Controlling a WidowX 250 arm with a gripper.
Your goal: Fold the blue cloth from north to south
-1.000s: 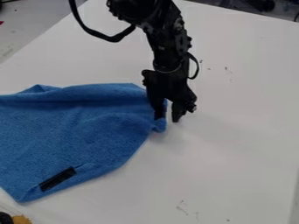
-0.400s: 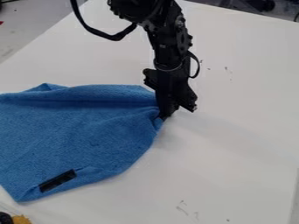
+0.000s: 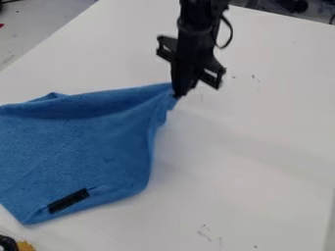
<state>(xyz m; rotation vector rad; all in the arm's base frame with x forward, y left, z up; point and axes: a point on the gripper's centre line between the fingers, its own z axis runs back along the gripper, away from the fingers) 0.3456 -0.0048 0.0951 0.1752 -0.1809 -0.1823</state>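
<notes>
Blue cloth (image 3: 88,152) on a white table (image 3: 255,157), at the left side of the surface, running out of view at left. Black gripper (image 3: 177,94) points down from the top of the view, fingers closed together on the cloth's upper right corner. Corner pinched to a point at the fingertips, raised above the tabletop by the look of it; a small scrap of blue pokes out just below them.

From the pinch, the cloth's far edge slopes down leftward, a long soft ridge with a darker hollow beneath it. Small peak of fabric on that same edge, further left. Right side of the cloth drops from the fingers in narrow, uneven folds, then curves round to the near part, which lies fairly flat. Near corner comes to a blunt tip toward the lower left. Black rectangular patch (image 3: 68,200) set at a slant near the cloth's lower edge, short crease just beside it.

Black arm (image 3: 198,22) above, upright, with a cable loop (image 3: 230,37) hanging on its right. Faint dark scuffs on the tabletop, some toward the near edge, some right of the gripper. Bottom left of the view: a yellow-orange item (image 3: 25,246) beside a black one (image 3: 7,243), both cut off, kind unclear.
</notes>
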